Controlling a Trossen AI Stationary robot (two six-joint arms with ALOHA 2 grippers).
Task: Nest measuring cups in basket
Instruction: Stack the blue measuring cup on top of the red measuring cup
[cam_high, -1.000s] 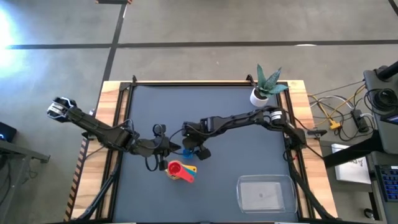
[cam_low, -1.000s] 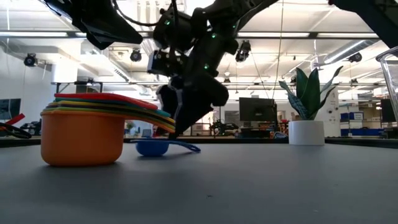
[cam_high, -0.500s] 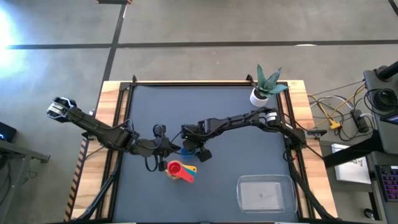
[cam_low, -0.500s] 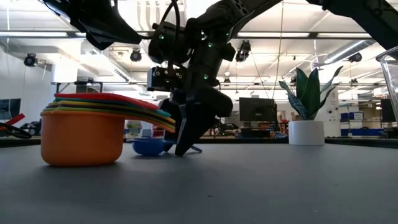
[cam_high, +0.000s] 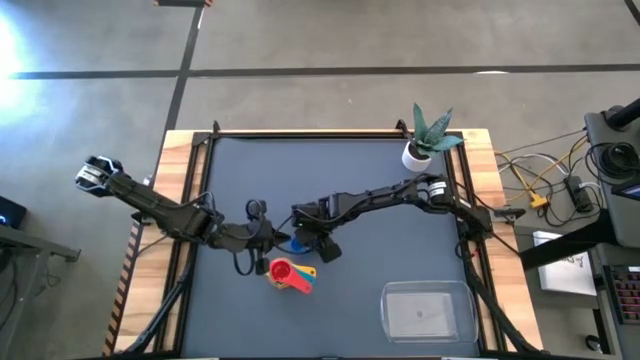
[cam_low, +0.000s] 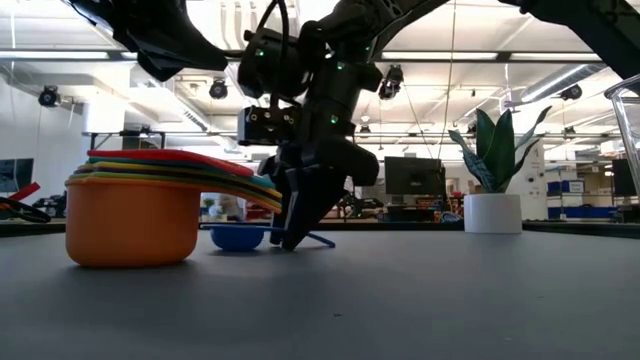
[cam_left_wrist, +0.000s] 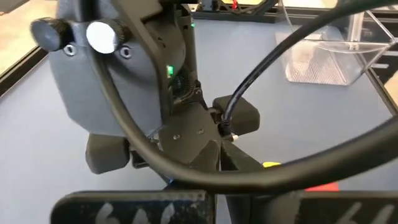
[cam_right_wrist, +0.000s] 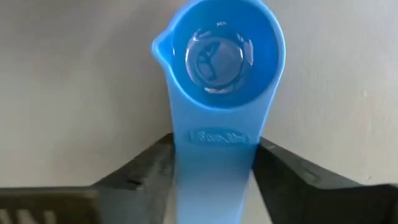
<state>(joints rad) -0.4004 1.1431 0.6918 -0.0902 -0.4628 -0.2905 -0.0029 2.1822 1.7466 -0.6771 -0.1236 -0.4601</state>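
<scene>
While the right gripper (cam_low: 298, 235) stands tip-down on the table near its middle, we see its two dark fingers (cam_right_wrist: 140, 168) flanking the flat handle of the blue cup (cam_right_wrist: 217, 74), touching or all but touching each edge; we judge them about to pinch it, though we cannot tell whether they grip yet. From this gripper the cup's long axis runs straight ahead, handle between the fingers and bowl beyond the tips. The blue cup sits just to the far side of the stacked cups (cam_high: 290, 273), whose orange bottom cup (cam_low: 132, 220) carries the rest. Well to the right, at the near edge, lies the clear basket (cam_high: 428, 310). Our left gripper (cam_high: 262, 238) hovers just left of the blue cup, its fingers shut.
</scene>
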